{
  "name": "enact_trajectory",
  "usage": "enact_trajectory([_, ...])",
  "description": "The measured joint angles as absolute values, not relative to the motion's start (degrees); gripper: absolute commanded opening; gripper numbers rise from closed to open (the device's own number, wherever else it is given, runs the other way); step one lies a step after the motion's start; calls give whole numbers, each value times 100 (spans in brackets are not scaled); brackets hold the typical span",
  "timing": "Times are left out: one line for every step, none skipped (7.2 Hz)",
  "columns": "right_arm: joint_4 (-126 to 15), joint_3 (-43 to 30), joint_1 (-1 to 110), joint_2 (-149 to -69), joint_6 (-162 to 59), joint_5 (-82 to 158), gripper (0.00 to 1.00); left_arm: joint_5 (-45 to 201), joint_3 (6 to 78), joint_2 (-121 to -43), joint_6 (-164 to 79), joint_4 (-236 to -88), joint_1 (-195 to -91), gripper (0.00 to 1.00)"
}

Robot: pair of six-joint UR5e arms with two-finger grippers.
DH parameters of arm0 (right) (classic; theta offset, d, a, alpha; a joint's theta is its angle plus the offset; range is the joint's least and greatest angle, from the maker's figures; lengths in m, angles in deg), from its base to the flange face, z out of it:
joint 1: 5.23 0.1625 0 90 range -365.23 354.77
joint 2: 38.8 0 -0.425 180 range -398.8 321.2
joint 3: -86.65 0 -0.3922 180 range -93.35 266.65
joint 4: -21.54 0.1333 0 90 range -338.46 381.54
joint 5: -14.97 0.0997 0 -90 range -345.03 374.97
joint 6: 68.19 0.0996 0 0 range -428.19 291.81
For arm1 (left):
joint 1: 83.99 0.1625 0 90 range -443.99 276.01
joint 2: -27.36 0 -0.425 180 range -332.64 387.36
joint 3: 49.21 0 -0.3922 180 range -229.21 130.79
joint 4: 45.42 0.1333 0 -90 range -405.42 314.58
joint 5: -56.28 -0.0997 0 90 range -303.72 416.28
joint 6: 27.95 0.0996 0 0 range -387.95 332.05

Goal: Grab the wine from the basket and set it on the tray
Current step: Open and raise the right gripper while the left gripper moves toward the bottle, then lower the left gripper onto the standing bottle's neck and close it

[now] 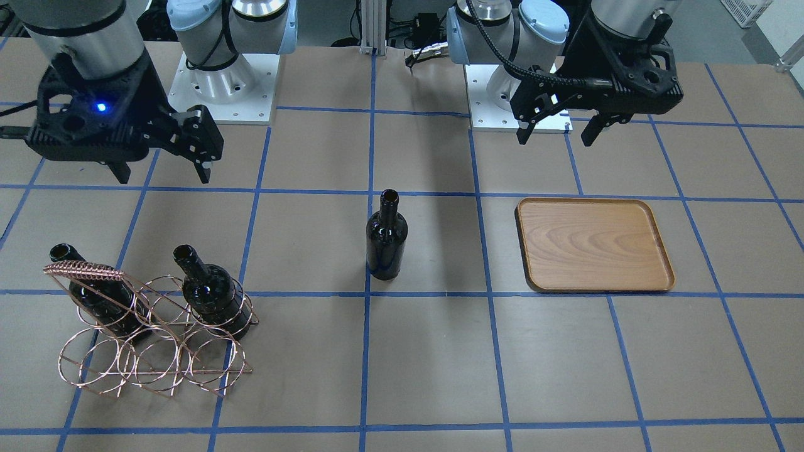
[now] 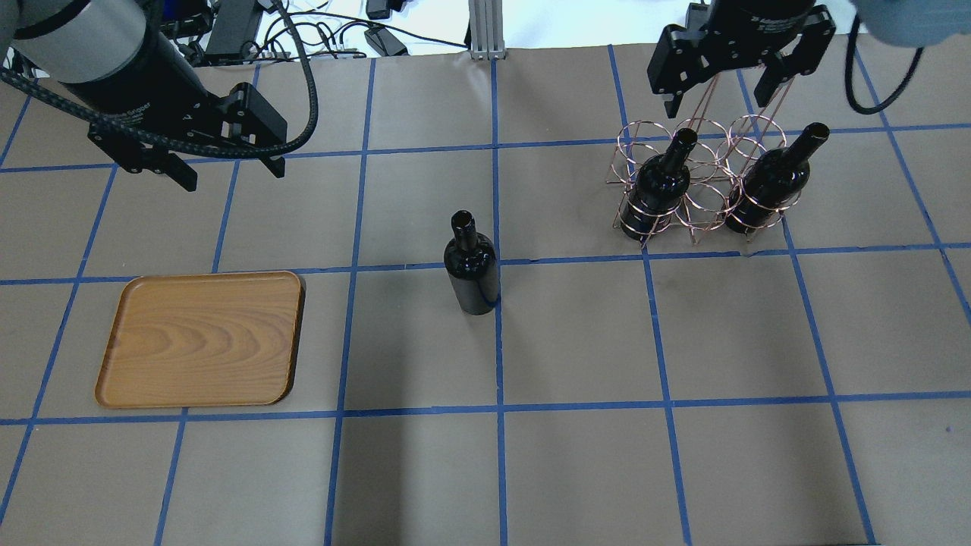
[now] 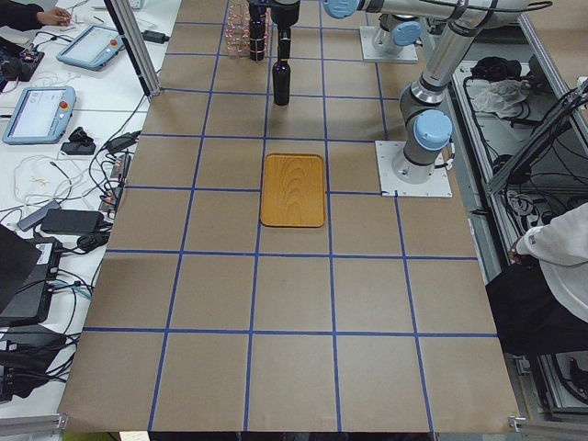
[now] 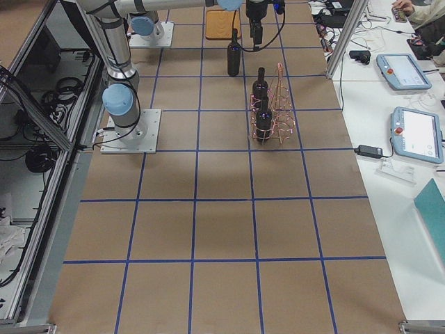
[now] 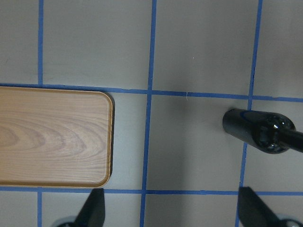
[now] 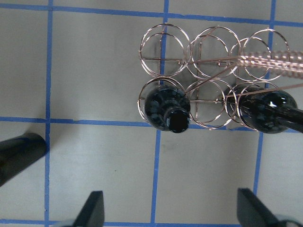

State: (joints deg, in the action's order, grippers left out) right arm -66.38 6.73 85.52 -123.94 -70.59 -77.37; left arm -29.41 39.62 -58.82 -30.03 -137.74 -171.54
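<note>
One wine bottle (image 1: 386,242) stands upright on the table's middle, outside the basket; it also shows in the overhead view (image 2: 472,265). Two more bottles (image 2: 660,186) (image 2: 766,186) stand in the rings of the copper wire basket (image 2: 709,201). The wooden tray (image 2: 201,340) lies bare on the robot's left side. My left gripper (image 2: 231,174) is open and empty, above the table behind the tray. My right gripper (image 2: 718,102) is open and empty, high over the basket; its wrist view looks down on the two bottles.
The paper-covered table carries a blue tape grid (image 2: 497,341). The two arm bases (image 1: 220,81) (image 1: 502,81) stand at the robot's edge. The basket's coil-wrapped handle (image 1: 85,271) crosses over one bottle. Tablets and cables lie off the table's far side (image 4: 410,132).
</note>
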Motion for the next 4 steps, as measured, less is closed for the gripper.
enact_trajectory([-6586, 524, 8511, -12487, -7084, -7702, 100, -2929, 3966, -5931, -3251, -13736, -17241, 100])
enact_trajectory([-6643, 373, 8533, -12539, -7088, -7698, 100, -2918, 3966, -6006, -3641, -13591, -17435, 100])
enact_trajectory([-6750, 288, 8558, -12567, -7107, -7721, 100, -2916, 3964, -6115, -4035, -13353, -17724, 100])
enact_trajectory([-6825, 258, 8565, -12574, -7121, -7733, 100, -2915, 3960, -6261, -4403, -13148, -18061, 100])
